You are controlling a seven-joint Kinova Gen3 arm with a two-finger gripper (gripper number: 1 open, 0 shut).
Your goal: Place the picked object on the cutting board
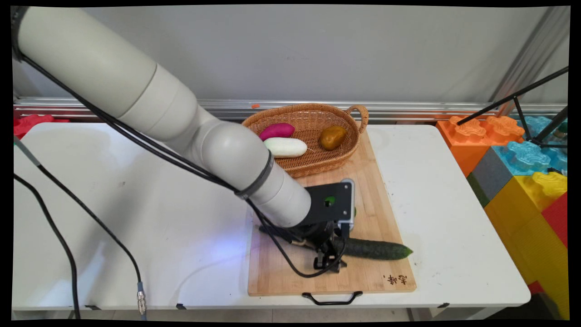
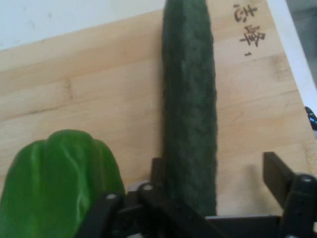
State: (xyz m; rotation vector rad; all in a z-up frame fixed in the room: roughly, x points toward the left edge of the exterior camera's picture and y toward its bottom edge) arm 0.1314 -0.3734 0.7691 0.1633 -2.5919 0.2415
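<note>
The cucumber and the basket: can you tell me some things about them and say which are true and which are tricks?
1. The cucumber lies on the wooden board. True.
2. The basket holds three vegetables. True: a purple one, a white one, a brown one.
3. The cucumber is in the basket. False: it lies on the board, at the pincer.
4. A red pepper sits beside the cucumber. False: the pepper is green.

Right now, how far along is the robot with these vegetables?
Three vegetables lie in the basket. In hand: the open fingers straddle the cucumber on the cutting board, not yet closed. The cucumber and a green pepper lie outside the basket.
</note>
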